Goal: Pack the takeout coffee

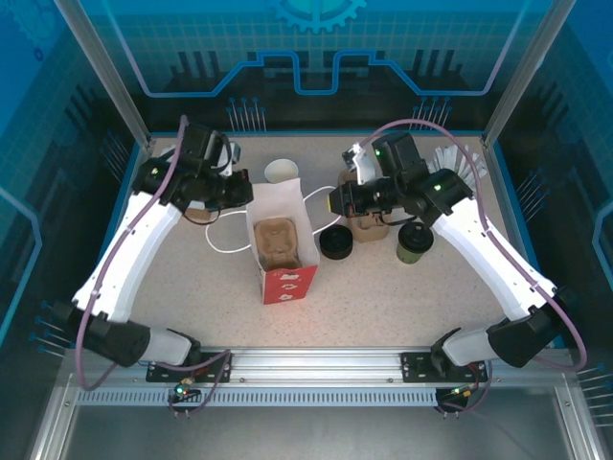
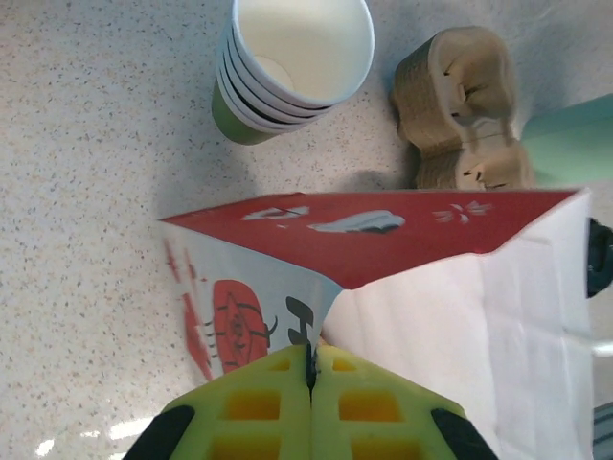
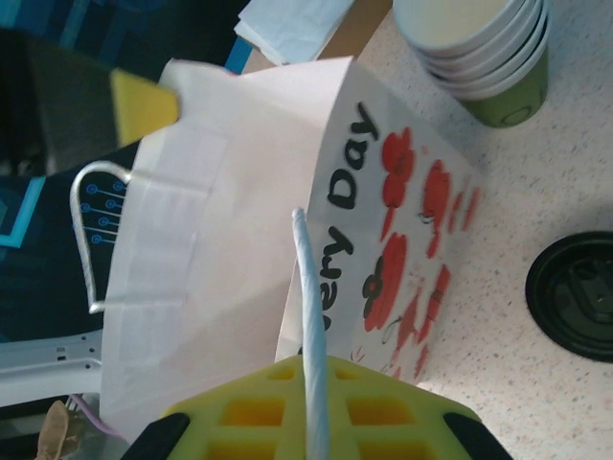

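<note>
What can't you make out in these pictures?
- Top view: coffee cup, its inside hidden by its lid.
- Right wrist view: black lid, cut off by the right edge.
- Left wrist view: inside of the bag, hidden by its own white wall.

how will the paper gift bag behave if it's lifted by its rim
Probably floppy: the gift bag is thin creased paper, and its wall folds inward. Likely light, since it seems to hold one pulp carrier. Standing open and tall, it may tip or tear if one side is pulled harder.
</note>
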Available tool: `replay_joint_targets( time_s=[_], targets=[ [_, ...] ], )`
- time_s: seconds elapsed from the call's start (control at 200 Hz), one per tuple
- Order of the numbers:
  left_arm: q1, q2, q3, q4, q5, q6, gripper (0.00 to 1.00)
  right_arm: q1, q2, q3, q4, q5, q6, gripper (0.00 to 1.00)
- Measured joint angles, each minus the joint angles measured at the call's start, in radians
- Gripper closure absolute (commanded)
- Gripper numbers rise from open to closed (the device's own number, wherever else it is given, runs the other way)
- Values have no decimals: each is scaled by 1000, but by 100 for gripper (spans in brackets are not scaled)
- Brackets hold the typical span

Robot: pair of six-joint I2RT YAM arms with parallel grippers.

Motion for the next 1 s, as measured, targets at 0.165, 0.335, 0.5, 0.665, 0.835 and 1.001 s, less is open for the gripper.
replay_joint_targets(
  time_s=[0.165,0.335,0.5,0.665,0.835,1.001],
  targets=[
    [-19,-114,-84,10,-6,-116,95,-46,66,106,-52,-28,-70,88],
    [-45,-154,-197,31,-6,-225,93,-50,141,188,-104,-61,-118,88],
    [-46,-161,-235,40,-6,-286,87,-60,171,221,-131,-81,-137,89],
    [-49,-175,-240,64,2,-316,56,-62,197,286,-142,-100,-156,88],
    [-50,-182,-230,48,-10,-264,33,-64,220,302,-157,-108,-178,74],
    [-50,-157,-119,-19,-39,-137,21,-69,236,324,-198,-84,-204,50]
  ],
)
